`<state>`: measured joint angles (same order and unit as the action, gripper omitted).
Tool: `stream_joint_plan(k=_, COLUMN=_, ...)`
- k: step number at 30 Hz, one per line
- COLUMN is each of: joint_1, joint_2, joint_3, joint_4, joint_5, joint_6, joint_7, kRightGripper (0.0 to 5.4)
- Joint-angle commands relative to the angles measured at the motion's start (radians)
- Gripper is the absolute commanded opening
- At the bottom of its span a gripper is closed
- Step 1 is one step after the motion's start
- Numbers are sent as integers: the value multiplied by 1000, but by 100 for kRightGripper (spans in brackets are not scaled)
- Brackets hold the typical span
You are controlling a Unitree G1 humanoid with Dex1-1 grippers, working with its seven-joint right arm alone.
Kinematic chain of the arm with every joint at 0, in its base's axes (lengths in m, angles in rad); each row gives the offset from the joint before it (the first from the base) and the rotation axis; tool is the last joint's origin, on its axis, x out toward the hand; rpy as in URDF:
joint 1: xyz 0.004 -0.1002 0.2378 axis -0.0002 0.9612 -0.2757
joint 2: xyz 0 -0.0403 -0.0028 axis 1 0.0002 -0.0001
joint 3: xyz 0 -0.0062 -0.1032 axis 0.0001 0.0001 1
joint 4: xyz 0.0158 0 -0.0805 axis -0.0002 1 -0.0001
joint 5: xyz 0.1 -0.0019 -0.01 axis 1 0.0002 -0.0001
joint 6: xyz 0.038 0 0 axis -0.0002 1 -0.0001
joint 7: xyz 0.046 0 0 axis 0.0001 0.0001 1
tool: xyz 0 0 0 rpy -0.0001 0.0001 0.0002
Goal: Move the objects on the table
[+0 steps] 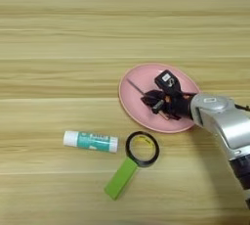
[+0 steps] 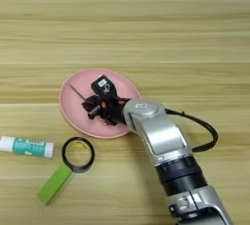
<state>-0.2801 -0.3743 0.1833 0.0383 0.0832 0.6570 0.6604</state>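
The right gripper (image 1: 157, 104) sits low over the pink plate (image 1: 134, 107), its 2 black fingers clenched around the screwdriver (image 2: 95, 106) at its amber-orange handle (only a sliver of orange shows between them). The thin metal shaft (image 1: 136, 87) slants up and to the left across the plate's surface. The silver forearm (image 2: 157, 136) reaches in from the lower right, a black cable (image 2: 205, 126) looping beside it. On the table (image 1: 73, 38), left of the plate and well apart from it, the glue stick (image 1: 91, 141) lies on its side. Just right of it lies a roll of black tape with a green block touching it, the roll near the plate's lower rim.
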Motion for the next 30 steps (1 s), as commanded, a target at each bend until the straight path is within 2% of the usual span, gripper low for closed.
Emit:
stream_joint_plan(k=1, joint_1=-38, joint_2=-12, joint_3=-29, joint_4=-28, joint_5=4, joint_6=-22, joint_7=-21, kRightGripper=82)
stream_joint_plan(k=30, joint_1=-77, joint_2=-17, joint_3=-93, joint_4=-132, joint_5=38, joint_6=-8, joint_7=-12, kRightGripper=80)
